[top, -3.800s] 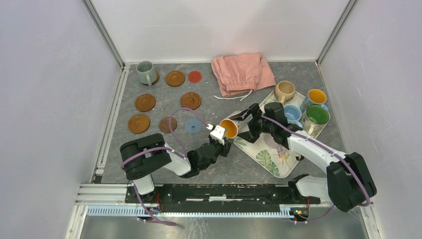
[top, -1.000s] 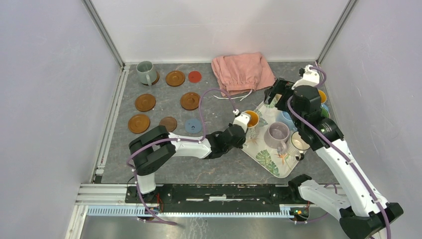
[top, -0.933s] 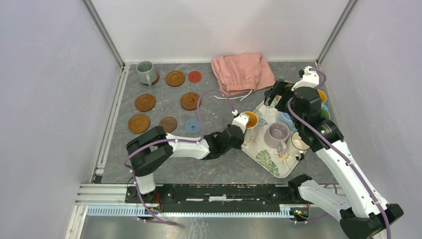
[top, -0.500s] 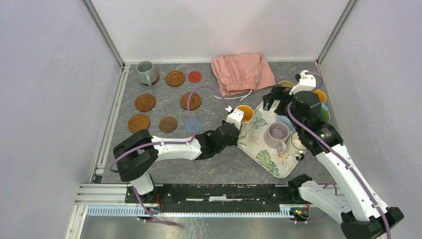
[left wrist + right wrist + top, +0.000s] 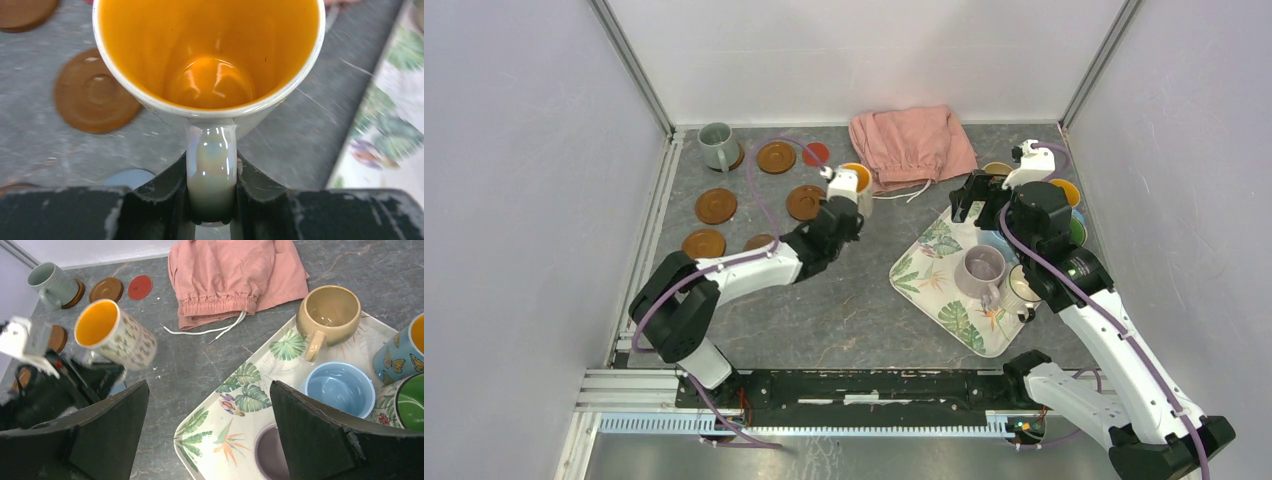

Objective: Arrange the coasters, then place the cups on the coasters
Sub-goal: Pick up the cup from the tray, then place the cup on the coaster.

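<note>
My left gripper (image 5: 211, 196) is shut on the handle of a white patterned cup with an orange inside (image 5: 210, 55). It holds that cup (image 5: 856, 178) in the air beside a brown coaster (image 5: 805, 202), (image 5: 92, 97). A blue coaster (image 5: 131, 177) shows under the jaws. More brown coasters (image 5: 716, 206) and a red one (image 5: 816, 154) lie at the far left, one under a grey-green cup (image 5: 717, 145). My right gripper (image 5: 209, 385) hangs open over the leaf tray (image 5: 240, 390), which holds beige (image 5: 327, 310), light blue (image 5: 340, 387), lilac (image 5: 981, 265) and green-inside (image 5: 407, 407) cups.
A crumpled pink cloth (image 5: 911, 145) lies at the back centre, its white cord trailing toward the tray. A butterfly cup with an orange inside (image 5: 1064, 190) and a cream cup (image 5: 1024, 285) stand on the tray's right side. White walls close in on three sides.
My left arm has swung the orange-inside cup from the tray's left edge up and to the left, toward the coasters. The right arm has lifted away and stays open.
</note>
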`<control>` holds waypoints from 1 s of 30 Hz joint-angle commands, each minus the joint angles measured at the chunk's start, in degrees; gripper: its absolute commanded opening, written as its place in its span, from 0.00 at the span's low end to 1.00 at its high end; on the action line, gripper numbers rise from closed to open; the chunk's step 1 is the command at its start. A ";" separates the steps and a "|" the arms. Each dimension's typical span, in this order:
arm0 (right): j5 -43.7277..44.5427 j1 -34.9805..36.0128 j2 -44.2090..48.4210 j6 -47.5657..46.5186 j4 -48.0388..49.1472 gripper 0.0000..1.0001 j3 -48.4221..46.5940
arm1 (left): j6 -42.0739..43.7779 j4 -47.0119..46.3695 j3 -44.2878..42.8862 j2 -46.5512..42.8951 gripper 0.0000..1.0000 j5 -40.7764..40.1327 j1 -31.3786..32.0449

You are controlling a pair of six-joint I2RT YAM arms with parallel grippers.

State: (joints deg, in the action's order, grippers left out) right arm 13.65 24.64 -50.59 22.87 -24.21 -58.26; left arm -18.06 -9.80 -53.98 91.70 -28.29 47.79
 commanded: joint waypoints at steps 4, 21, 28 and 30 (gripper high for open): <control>-3.32 -0.10 -0.39 -2.37 2.62 0.98 -0.79 | 2.75 -7.64 -8.41 -0.70 0.02 -3.09 -10.74; -8.18 -0.10 -1.28 -2.68 0.53 0.98 -1.76 | 14.61 -12.87 -27.12 17.93 0.02 5.61 -30.41; -8.82 -0.12 -2.06 -2.41 -0.31 0.98 -2.14 | 15.78 -12.92 -32.11 24.89 0.02 10.18 -34.16; -9.09 -0.04 -2.30 -2.19 -0.25 0.98 -2.18 | 15.64 -12.96 -33.15 26.50 0.02 11.24 -35.16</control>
State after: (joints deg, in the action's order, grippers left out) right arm 5.50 24.64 -52.47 21.15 -24.82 -58.26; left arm -5.43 -12.86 -81.23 117.64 -19.81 14.04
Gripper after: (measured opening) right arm 0.982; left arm 0.311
